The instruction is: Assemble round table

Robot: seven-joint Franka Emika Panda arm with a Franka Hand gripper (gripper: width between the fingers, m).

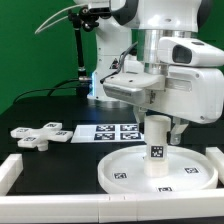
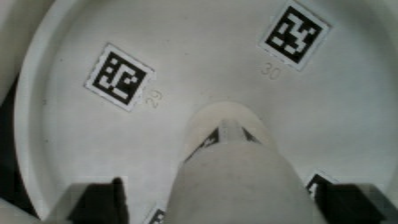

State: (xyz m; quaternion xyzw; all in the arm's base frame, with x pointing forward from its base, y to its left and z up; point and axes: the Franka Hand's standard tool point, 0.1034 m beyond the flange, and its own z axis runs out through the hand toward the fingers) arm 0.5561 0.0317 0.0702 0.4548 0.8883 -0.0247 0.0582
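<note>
The large rimmed round disc [image 1: 125, 172] lies flat on the table at the exterior view's right. The short cylindrical leg [image 1: 157, 150] stands upright at its middle. My gripper [image 1: 160, 130] hangs over the leg's top with a finger on each side. In the wrist view the leg [image 2: 240, 170] runs between the dark fingers [image 2: 98, 200]. There is a gap on one side and the other finger is close to the leg. The jaws are open around it. The disc [image 2: 196, 50] with its tags fills the wrist view. The cross-shaped foot piece [image 1: 40, 133] lies at the exterior view's left.
The marker board [image 1: 112, 132] lies flat behind the disc, between it and the foot piece. White border rails run along the front [image 1: 60, 203], the left [image 1: 8, 170] and the right [image 1: 215, 160]. A green wall and the arm's base stand behind.
</note>
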